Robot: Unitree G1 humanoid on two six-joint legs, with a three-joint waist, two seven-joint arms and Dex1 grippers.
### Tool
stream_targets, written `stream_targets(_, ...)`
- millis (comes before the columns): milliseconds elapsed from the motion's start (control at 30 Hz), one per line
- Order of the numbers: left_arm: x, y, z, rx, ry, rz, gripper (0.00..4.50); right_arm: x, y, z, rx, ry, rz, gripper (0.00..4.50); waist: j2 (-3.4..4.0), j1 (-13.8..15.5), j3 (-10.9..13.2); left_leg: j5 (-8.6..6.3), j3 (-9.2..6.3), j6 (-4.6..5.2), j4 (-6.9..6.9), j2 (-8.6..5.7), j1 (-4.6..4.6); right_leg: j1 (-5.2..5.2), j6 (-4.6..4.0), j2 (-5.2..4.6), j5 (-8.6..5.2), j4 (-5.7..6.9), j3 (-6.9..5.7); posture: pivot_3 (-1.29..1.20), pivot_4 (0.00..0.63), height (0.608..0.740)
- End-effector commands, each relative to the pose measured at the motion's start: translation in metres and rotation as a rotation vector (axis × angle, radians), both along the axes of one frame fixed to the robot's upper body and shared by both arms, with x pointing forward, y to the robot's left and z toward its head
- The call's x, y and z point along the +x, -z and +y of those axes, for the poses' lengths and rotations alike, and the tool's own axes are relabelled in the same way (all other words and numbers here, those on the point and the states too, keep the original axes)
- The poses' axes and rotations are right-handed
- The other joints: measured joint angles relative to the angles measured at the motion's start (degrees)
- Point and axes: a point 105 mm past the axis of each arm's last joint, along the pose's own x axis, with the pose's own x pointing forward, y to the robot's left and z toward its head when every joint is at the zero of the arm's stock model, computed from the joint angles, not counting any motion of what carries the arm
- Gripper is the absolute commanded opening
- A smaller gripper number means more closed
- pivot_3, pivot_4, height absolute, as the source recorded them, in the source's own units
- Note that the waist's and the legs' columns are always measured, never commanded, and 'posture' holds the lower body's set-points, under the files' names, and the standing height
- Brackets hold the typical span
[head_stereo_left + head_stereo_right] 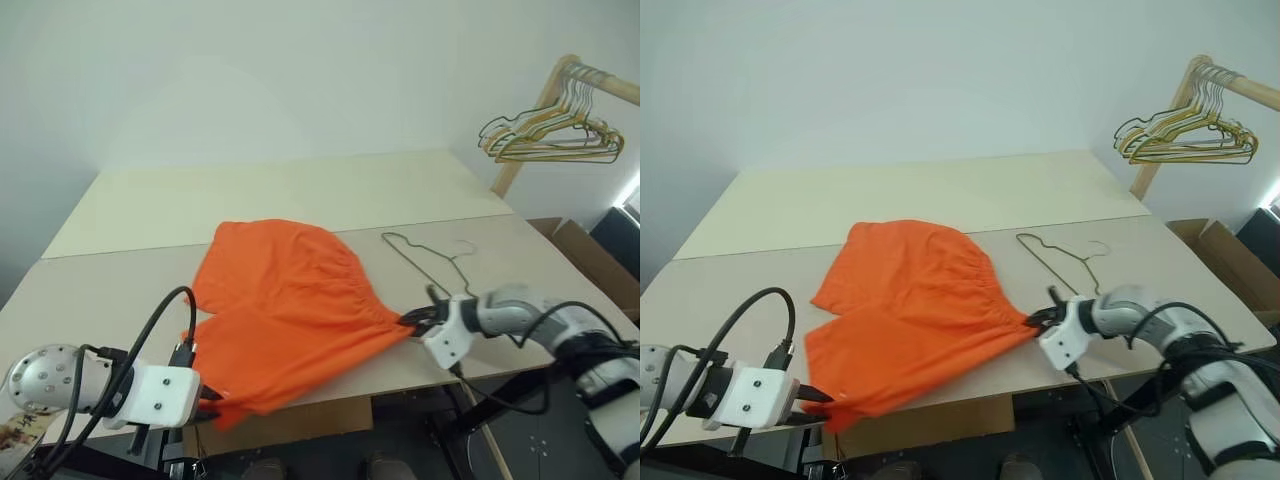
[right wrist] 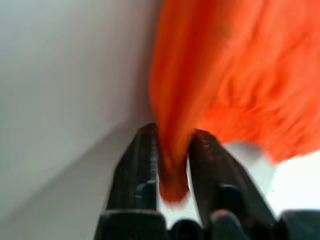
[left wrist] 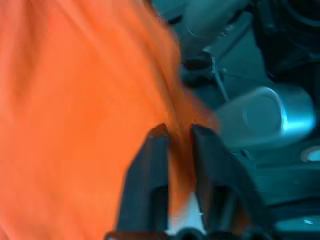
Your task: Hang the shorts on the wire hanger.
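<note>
The bright orange shorts [image 1: 285, 300] lie spread on the near half of the table [image 1: 110, 290], gathered waistband toward the right. My right gripper [image 1: 415, 320] is at the waistband's near right corner, where the cloth is drawn to a point; in the right wrist view orange fabric [image 2: 172, 165] sits pinched between its fingers [image 2: 145, 150]. My left gripper [image 1: 212, 400] is at the table's front edge on the left leg's hem, with cloth [image 3: 181, 165] between its fingers [image 3: 155, 150]. The thin wire hanger [image 1: 425, 255] lies flat just right of the shorts, beyond the right gripper.
A bunch of gold and green hangers [image 1: 550, 135] hangs on a wooden rack [image 1: 525, 140] at the far right. A cardboard box [image 1: 590, 255] stands past the table's right edge. The far half of the table [image 1: 300, 190] is bare.
</note>
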Motion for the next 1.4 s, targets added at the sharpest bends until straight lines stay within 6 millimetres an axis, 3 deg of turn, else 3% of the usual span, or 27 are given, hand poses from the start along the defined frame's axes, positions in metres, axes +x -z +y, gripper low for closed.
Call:
stream_targets(33, -0.003, -0.013, 0.005, 0.01, 0.039, -0.007, 2.2, -0.008, -0.02, 0.009, 0.063, -0.017, -0.018, 2.55, -0.02, -0.3, 0.0, 0.0, 0.0, 0.0, 0.0, 0.03, 0.02, 0.01, 0.0, 0.03, 0.0, 0.01, 0.01, 0.05, 0.0, 0.74)
stream_targets(233, 0.009, -0.033, 0.02, 0.013, -0.005, -0.06, 4.1, -0.04, -0.04, 0.002, 0.149, 0.099, 0.123, 4.5, 0.01, 0.1, 0.0, -0.03, 0.02, 0.01, 0.01, 0.14, 0.03, 0.02, 0.04, 0.07, -0.05, -0.03, 0.02, 0.06, 0.0, 0.74)
stream_targets(267, 0.016, -0.038, 0.021, -0.008, -0.026, -0.095, 4.4, -0.044, -0.045, -0.001, 0.19, 0.165, 0.174, 4.5, 0.01, 0.4, 0.0, -0.03, 0.01, 0.01, 0.01, 0.15, 0.06, 0.05, 0.1, 0.07, -0.09, -0.04, 0.01, 0.07, 0.0, 0.74)
stream_targets(333, 0.031, -0.049, 0.019, -0.074, -0.072, -0.162, 4.45, -0.044, -0.058, -0.007, 0.305, 0.34, 0.26, 4.5, 0.0, 1.1, 0.0, -0.04, -0.02, 0.03, 0.02, 0.14, 0.03, 0.08, 0.34, 0.03, -0.23, -0.07, -0.04, 0.07, 0.0, 0.74)
stream_targets(533, 0.071, -0.088, -0.007, -0.416, -0.232, -0.249, 4.45, -0.007, -0.088, -0.04, 0.615, 0.912, 0.276, 4.5, -0.07, 1.5, 0.0, -0.07, -0.02, 0.04, 0.05, 0.2, 0.0, 0.07, 0.36, 0.03, -0.17, -0.09, -0.02, 0.05, 0.0, 0.74)
stream_targets(667, 0.079, -0.1, -0.032, -0.563, -0.228, -0.206, 4.45, 0.009, -0.068, -0.075, 0.585, 1.382, 0.315, 4.5, -0.09, 1.3, 0.0, -0.1, -0.02, 0.03, 0.05, 0.17, -0.11, -0.01, 0.35, 0.05, 0.23, -0.1, -0.03, 0.02, 0.0, 0.74)
stream_targets(767, 0.08, -0.101, -0.046, -0.607, -0.197, -0.175, 4.45, 0.02, -0.057, -0.091, 0.62, 1.581, 0.31, 4.5, -0.1, 1.1, 0.0, -0.16, 0.01, -0.01, 0.06, 0.13, -0.14, -0.05, 0.34, 0.14, 0.23, -0.15, 0.05, 0.0, 0.0, 0.74)
stream_targets(900, 0.083, -0.1, -0.054, -0.624, -0.171, -0.16, 4.45, 0.036, -0.047, -0.104, 0.687, 1.747, 0.324, 4.5, -0.1, 0.5, 0.0, -0.16, 0.04, -0.02, 0.05, -0.08, -0.15, -0.08, 0.35, 0.21, 0.24, -0.2, 0.14, -0.02, 0.0, 0.74)
stream_targets(1100, 0.084, -0.097, -0.059, -0.625, -0.142, -0.146, 4.45, 0.042, -0.019, -0.111, 0.662, 1.885, 0.454, 4.5, -0.09, -0.5, 0.0, -0.18, 0.04, 0.01, 0.05, -0.1, -0.15, -0.07, 0.4, 0.27, 0.25, -0.23, 0.22, -0.02, 0.0, 0.74)
stream_targets(1233, 0.083, -0.096, -0.06, -0.624, -0.137, -0.141, 4.5, 0.045, -0.011, -0.109, 0.638, 1.907, 0.523, 3.64, -0.09, -1.1, 0.0, -0.17, 0.05, 0.01, 0.04, -0.1, -0.14, -0.07, 0.41, 0.29, 0.26, -0.23, 0.27, -0.01, 0.0, 0.74)
stream_targets(1400, 0.081, -0.095, -0.058, -0.619, -0.138, -0.137, 4.5, 0.042, -0.004, -0.1, 0.609, 1.926, 0.624, 1.79, -0.09, -1.7, 0.0, -0.17, 0.04, 0.01, 0.05, -0.08, -0.12, -0.05, 0.43, 0.31, 0.27, -0.22, 0.32, 0.0, 0.0, 0.74)
